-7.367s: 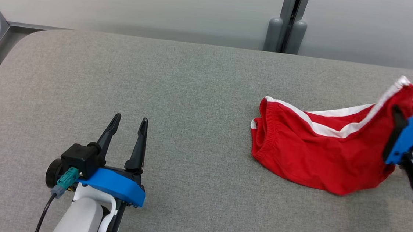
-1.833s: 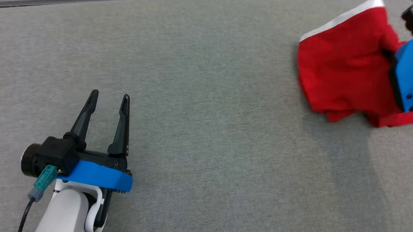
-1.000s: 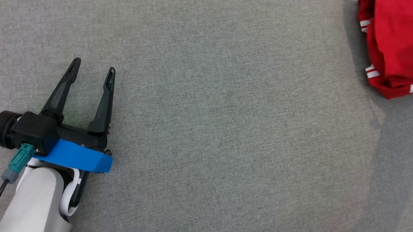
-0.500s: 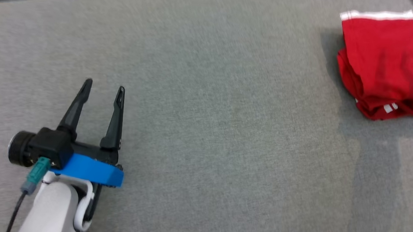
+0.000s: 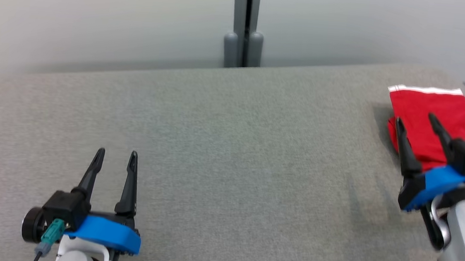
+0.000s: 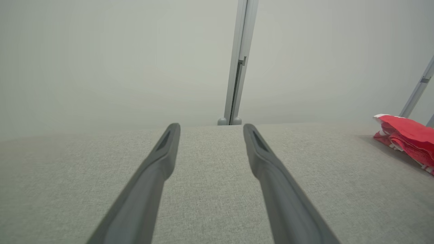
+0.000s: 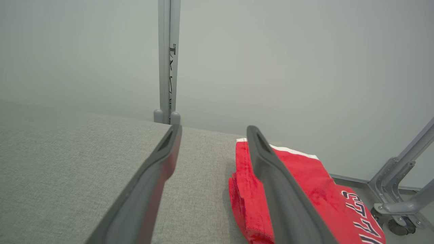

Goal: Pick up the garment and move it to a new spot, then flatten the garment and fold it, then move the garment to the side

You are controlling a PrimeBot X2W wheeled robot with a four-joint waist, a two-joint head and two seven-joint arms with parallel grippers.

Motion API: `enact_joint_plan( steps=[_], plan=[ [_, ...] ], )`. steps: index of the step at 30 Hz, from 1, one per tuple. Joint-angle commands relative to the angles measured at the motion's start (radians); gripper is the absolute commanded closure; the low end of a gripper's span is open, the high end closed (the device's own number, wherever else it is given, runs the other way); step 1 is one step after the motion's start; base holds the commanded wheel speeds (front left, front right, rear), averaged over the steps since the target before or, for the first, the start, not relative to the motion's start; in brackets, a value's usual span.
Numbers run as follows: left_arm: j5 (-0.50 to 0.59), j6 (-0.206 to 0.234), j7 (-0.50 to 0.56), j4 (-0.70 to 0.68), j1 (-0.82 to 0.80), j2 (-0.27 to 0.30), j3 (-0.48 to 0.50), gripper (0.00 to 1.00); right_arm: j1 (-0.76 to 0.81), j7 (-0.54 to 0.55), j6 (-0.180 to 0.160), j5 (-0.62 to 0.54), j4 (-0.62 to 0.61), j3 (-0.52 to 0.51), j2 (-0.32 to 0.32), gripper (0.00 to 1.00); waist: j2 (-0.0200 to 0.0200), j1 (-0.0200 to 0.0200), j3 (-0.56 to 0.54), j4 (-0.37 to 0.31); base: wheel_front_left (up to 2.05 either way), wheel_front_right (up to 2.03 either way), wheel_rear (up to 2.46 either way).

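Plainly the right claw (image 5: pixel 415 118) stands wide and empty; the folded red garment (image 5: pixel 425 102) lies just ahead, slightly to its right, at the far right end of the counter (image 5: pixel 235 147), running lengthwise away from it. The left claw (image 5: pixel 116 153), also wide, is well apart.

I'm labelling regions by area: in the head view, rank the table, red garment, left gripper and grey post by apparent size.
1. table
2-3. red garment and left gripper look alike; the gripper is nearer the camera, so unranked
4. grey post
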Motion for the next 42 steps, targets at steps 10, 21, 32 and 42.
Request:
enact_joint_plan(
  steps=[10,21,32,42],
  plan=[
    [-0.014,0.019,-0.004,0.000,0.112,-0.012,0.055,0.00,0.343,0.090,0.000,0.043,-0.300,-0.106,0.076,0.00,0.0000,0.0003,-0.102,0.070,0.00,0.00,0.00],
    [-0.021,0.011,-0.004,0.023,0.143,-0.024,0.088,0.00,0.555,0.162,0.000,-0.042,-0.527,-0.216,0.190,0.00,0.0000,0.0003,-0.126,0.102,0.00,0.00,0.00],
    [-0.026,-0.004,-0.004,0.052,0.133,-0.034,0.088,0.00,0.587,0.182,0.000,-0.056,-0.585,-0.221,0.221,0.00,0.0000,0.0003,-0.126,0.087,0.00,0.00,0.00],
    [-0.015,-0.013,-0.004,0.060,0.118,-0.031,0.091,0.00,0.591,0.187,0.000,-0.047,-0.586,-0.211,0.228,0.00,0.0000,0.0003,-0.120,0.095,0.00,0.00,0.00]
  ],
)
